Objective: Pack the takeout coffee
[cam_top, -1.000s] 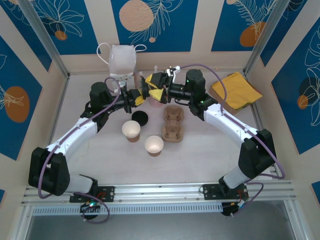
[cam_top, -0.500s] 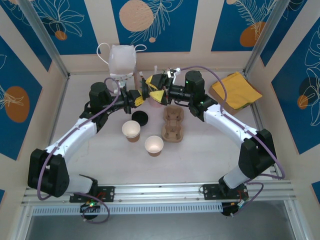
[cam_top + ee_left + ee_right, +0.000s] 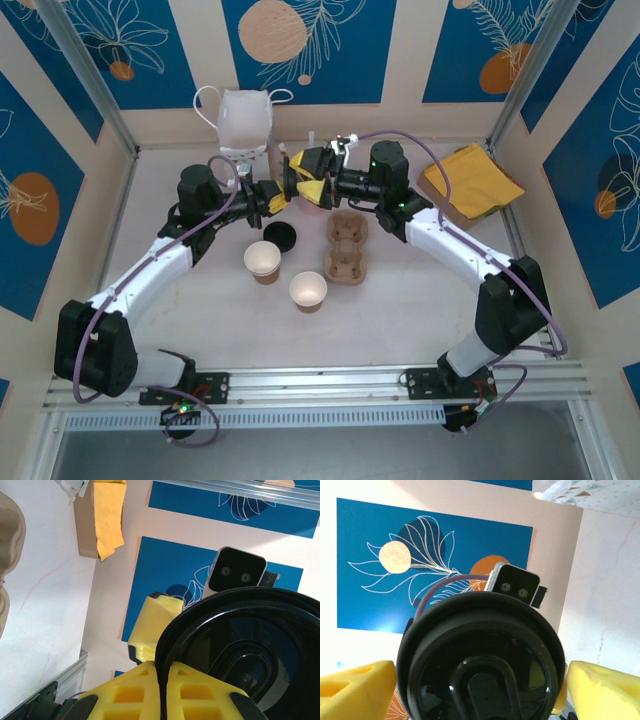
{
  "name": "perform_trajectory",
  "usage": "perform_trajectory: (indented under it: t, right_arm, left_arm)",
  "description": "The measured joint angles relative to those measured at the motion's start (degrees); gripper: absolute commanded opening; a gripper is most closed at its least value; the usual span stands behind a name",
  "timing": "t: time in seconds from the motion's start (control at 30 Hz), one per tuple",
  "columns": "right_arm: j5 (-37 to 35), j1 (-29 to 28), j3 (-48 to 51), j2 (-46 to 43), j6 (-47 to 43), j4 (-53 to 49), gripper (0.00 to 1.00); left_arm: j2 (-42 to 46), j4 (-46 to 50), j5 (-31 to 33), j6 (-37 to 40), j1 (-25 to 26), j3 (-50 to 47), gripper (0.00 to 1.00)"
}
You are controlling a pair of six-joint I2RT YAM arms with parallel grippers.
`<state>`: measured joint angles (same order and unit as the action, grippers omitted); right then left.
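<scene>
A round black plastic lid hangs above the table. The right gripper is still open around it, and the left gripper pinches its rim.

The left gripper and right gripper are meeting tip to tip, so neither is getting room straight ahead. The held lid is filling the spread of the right fingers, and the left fingers are pinching its rim. Just beyond the left gripper, the bag is blocking the way to the back wall. The tray is lying below the right gripper on its near side. A loose lid and two cups are sitting below the left one. Outward of the right arm, a cloth is lying. Bare table is lying open outward of the left arm and nearward of the cups.
</scene>
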<state>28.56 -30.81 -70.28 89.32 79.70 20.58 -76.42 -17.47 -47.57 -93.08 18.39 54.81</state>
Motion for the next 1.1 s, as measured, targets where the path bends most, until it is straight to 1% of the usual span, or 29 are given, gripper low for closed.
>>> perform_trajectory:
  t: [0.3, 0.67, 0.73, 0.8, 0.87, 0.93, 0.97, 1.07, 1.1]
  right_arm:
    - [0.37, -0.61, 0.00, 0.70, 0.98, 1.44, 0.86]
    - [0.81, -0.96, -0.35, 1.68, 2.03, 3.17, 0.76]
    - [0.83, -0.94, -0.35, 1.66, 2.01, 3.17, 0.76]
    - [0.79, -0.87, -0.35, 1.62, 2.01, 3.17, 0.76]
    - [0.72, -0.66, -0.35, 1.53, 1.90, 2.73, 0.76]
    - [0.48, -0.46, -0.31, 1.31, 1.60, 2.01, 0.76]
    - [0.39, -0.28, -0.31, 1.16, 1.36, 1.42, 0.76]
    - [0.02, 0.28, -0.11, 0.02, 0.28, -0.59, 0.76]
    - [-0.07, 0.57, 0.02, -0.59, -0.24, -1.55, 0.76]
  left_arm:
    - [0.15, 0.15, 0.00, 0.02, 0.09, 0.00, 0.07]
    - [0.37, 0.46, 0.24, 0.00, 0.11, 0.00, 0.09]
    - [0.42, 0.55, 0.24, 0.15, 0.11, 0.00, 0.14]
    - [0.50, 0.72, 0.24, 0.48, 0.11, 0.00, 0.23]
    - [0.59, 0.79, 0.22, 0.68, 0.11, 0.00, 0.33]
    - [0.70, 1.01, 0.20, 0.70, 0.11, 0.00, 0.45]
    - [0.74, 1.29, 0.20, 1.14, 0.11, 0.00, 0.49]
    - [1.05, 3.56, 0.24, 2.51, 0.09, 0.13, 0.51]
    - [1.18, 5.22, 0.26, 3.69, 0.02, 0.37, 0.54]
